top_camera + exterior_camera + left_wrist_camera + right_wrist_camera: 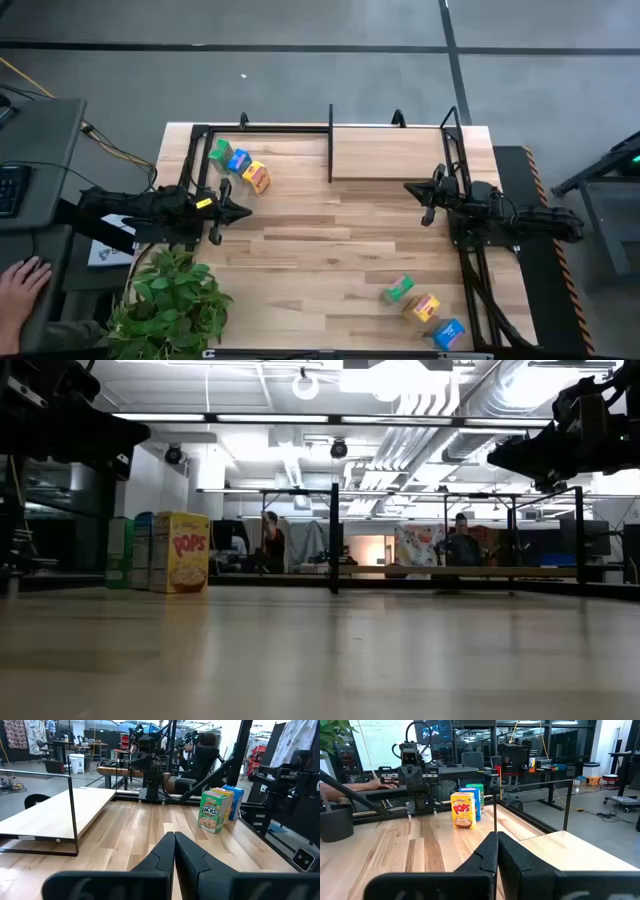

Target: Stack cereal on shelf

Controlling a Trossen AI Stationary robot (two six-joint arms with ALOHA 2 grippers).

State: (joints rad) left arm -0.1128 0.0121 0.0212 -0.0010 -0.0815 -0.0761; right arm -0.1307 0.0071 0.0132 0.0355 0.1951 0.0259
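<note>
grippers both clenched empty, you see: left gripper [243,211] near its cereal trio [239,163], right gripper [412,188] beside the shelf [388,153].

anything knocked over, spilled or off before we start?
Nothing stands out. Three cereal boxes stand upright in a row near the left arm, three more near the right arm. The shelf board is bare and level. Both tools, left and right, are shut and empty.

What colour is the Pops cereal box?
Yellow-orange: the Pops box shows best in the right wrist view.
</note>
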